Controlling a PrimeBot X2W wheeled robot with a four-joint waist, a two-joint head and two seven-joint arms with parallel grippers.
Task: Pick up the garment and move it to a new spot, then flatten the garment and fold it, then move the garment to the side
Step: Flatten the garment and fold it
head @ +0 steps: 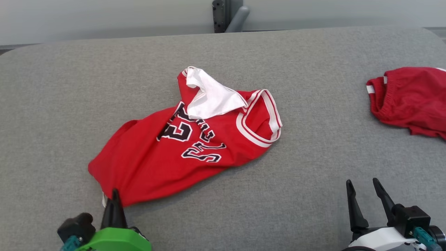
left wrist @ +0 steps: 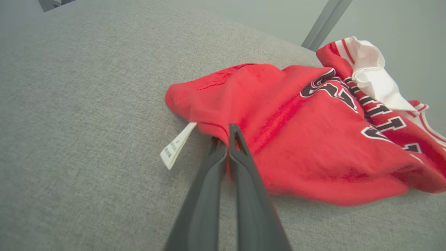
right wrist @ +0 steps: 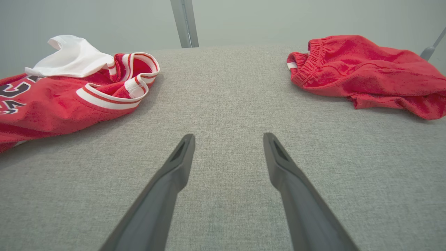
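The grey fabric worktop carries the red garment crumpled left of centre. The left gripper is pinched closed on its near hem corner, likely to lift it; the right gripper hangs wide open, holding nothing, well apart.

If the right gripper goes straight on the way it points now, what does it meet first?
The way looks free: the open right gripper aims into the gap between the red jersey and the red shorts, over bare gray tabletop. If tilted down, it may touch the tabletop first.
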